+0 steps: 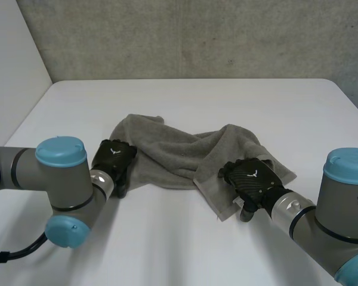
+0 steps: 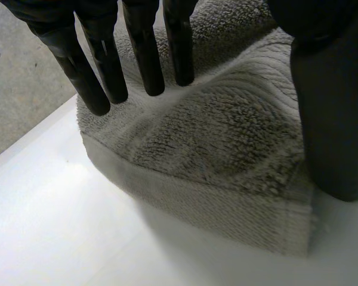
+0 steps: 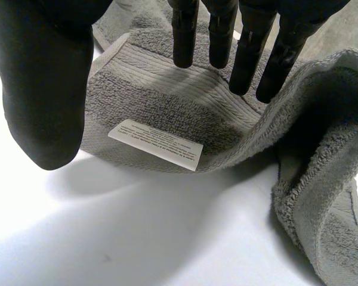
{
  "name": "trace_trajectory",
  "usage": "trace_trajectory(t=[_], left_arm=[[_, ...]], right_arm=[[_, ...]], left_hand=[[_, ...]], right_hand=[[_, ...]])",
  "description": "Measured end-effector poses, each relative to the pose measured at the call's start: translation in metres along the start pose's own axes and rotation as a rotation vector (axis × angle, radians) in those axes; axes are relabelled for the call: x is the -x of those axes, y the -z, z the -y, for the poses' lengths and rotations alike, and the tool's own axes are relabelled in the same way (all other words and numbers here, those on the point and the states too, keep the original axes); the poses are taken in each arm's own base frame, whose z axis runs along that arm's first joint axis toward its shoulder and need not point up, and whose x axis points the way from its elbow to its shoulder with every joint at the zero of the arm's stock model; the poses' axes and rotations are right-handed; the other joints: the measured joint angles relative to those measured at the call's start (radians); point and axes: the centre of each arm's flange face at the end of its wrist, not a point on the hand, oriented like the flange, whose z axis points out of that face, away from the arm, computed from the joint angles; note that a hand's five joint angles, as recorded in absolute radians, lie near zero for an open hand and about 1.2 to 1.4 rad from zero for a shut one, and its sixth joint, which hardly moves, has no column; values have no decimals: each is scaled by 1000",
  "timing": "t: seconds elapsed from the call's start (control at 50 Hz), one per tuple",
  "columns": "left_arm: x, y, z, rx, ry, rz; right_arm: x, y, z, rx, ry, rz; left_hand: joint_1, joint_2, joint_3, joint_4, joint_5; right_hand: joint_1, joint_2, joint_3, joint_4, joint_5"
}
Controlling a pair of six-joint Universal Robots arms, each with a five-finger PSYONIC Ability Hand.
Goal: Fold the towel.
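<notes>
**A:** Where is the towel (image 1: 179,152)?

**B:** It lies rumpled across the middle of the white surface (image 1: 185,95), well apart from the far edge. It is grey terry, looped and nubbly, bunched into soft ridges.

**A:** And the left hand (image 1: 112,159)?

**B:** It sits at the towel's left end. Its wrist view shows straight, spread fingers (image 2: 144,59) with their tips on top of the pile. The thumb (image 2: 331,119) stands apart from them, just beside a corner of the cloth. The hand is spread and rests on the towel without pinching it.

**A:** Does that view add anything to the head view?

**B:** It shows the hem (image 2: 215,208), a flat woven band along the edge, smoother than the loops above it. The end of the towel humps up thick off the surface.

**A:** What about the right hand (image 1: 250,179)?

**B:** It is on the towel's right end, nearer the surface's near edge. From the head view its back looks smooth and black, with a fine weave pattern. In its wrist view the fingers (image 3: 244,53) are straight and a little spread, tips at a ribbed woven band. The thumb (image 3: 45,89) is held wide over bare surface beside the cloth. This hand is spread too and grips nothing.

**A:** Any close-up detail there?

**B:** A white label (image 3: 156,145) lies flat at the hem, its print too small to read. Just beside it the towel curls up into a raised fold, shadowed underneath. The head view adds a rough grey wall (image 1: 197,36) beyond the far edge.
</notes>
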Motion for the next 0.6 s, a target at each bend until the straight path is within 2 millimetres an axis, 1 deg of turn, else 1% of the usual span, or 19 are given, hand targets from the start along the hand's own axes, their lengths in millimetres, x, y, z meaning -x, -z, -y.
trace_trajectory(t=[0.12,0.26,0.38,0.42,0.48,0.54,0.56,0.6], left_arm=[[2,-6,5,-19,2,10],[2,-12,7,-32,3,12],[2,-15,6,-33,3,12],[2,-16,6,-34,3,11],[2,-16,6,-34,3,10],[2,-16,6,-34,4,10],[2,-16,6,-34,4,11],[2,-15,6,-34,6,12]], right_arm=[[1,0,-1,3,0,2],[1,1,-3,7,2,1],[1,1,-3,7,4,0],[1,1,-3,6,6,0],[1,1,-3,6,6,0],[1,1,-3,7,6,-1],[1,1,-4,7,6,-1],[1,2,-4,7,7,-1]], left_hand=[[66,77,69,67,15],[211,217,210,211,268],[313,320,314,313,369],[439,441,436,437,497],[540,544,539,537,600],[709,721,721,709,779],[794,809,815,797,874],[864,925,933,909,972]], right_hand=[[0,0,0,0,0],[0,0,0,0,0],[0,0,0,0,0],[0,0,0,0,0],[0,0,0,0,0],[0,0,0,0,0],[2,0,0,0,2],[13,14,7,10,15]])
